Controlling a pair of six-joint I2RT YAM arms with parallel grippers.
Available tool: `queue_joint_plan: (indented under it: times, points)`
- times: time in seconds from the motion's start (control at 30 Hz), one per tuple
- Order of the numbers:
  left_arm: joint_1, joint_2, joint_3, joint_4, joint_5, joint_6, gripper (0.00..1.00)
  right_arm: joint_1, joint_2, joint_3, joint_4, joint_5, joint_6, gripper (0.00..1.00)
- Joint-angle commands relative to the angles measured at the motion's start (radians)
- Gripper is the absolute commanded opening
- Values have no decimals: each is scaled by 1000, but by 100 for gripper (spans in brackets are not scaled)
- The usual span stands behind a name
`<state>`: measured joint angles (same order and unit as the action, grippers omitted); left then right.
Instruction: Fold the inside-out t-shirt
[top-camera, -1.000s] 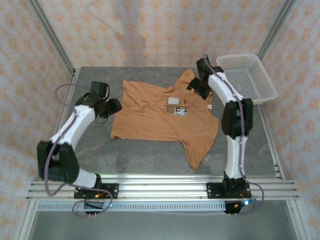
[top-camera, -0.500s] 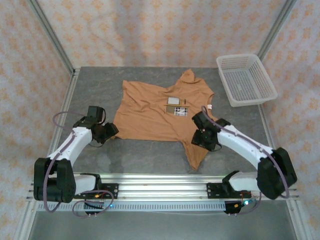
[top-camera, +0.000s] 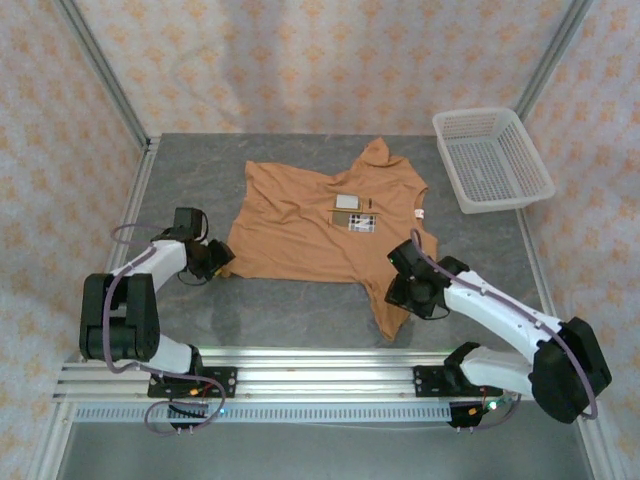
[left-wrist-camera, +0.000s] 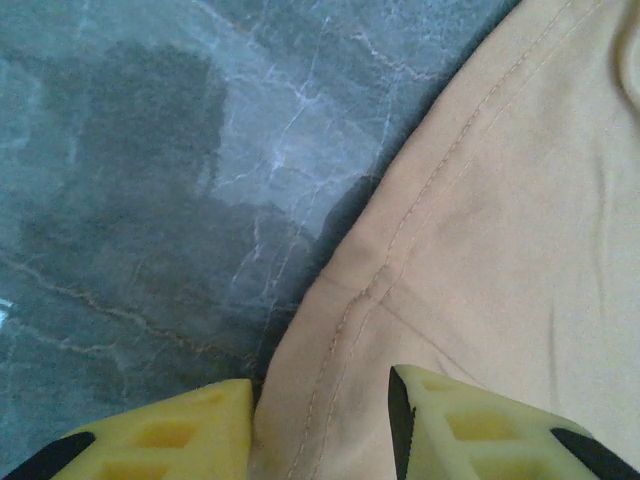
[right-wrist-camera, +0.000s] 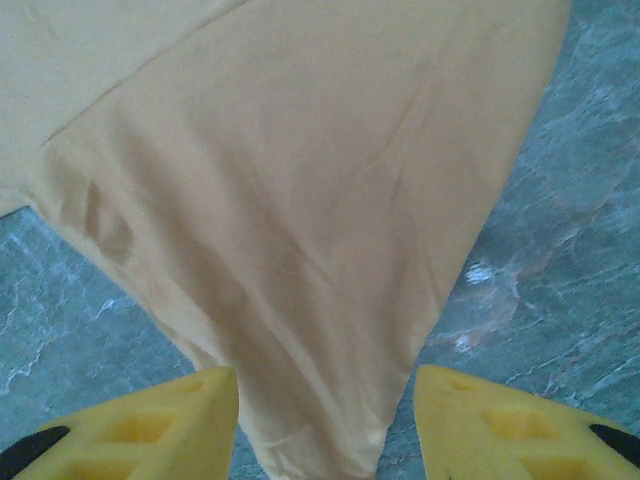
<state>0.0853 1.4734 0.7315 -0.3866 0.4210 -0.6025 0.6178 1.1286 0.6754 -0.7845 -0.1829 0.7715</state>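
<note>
Left gripper partly cropped, straddling t-shirt hem

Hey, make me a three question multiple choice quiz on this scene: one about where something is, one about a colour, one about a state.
1. Where does the white basket stand?
A. far right corner of the table
B. near left corner
C. middle of the near edge

2. What colour is the t-shirt?
A. blue
B. white
C. orange-brown

3. How does the t-shirt lie?
A. folded into a square
B. spread out on the table
C. bunched in the basket

Answers:
1 A: the top view shows it at the far right.
2 C: the cloth looks tan in every view.
3 B: its body and sleeves lie flat, unfolded.
</note>
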Motion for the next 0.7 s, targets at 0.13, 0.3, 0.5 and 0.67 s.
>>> queue_joint_plan:
  times: [0.13, 0.3, 0.5, 0.67]
  points:
    - [2, 74, 9, 77, 30, -14, 35, 87, -22, -56, -18, -16, 98, 50]
    - [1, 88, 17, 53, 11, 0, 17, 175, -34, -106, 72, -48, 184, 50]
    - [2, 54, 33, 12, -23, 8, 0, 251, 46, -130, 174, -31, 254, 49]
    - [2, 40, 79, -50, -47, 19, 0, 251, 50, -152, 176, 8, 263, 18]
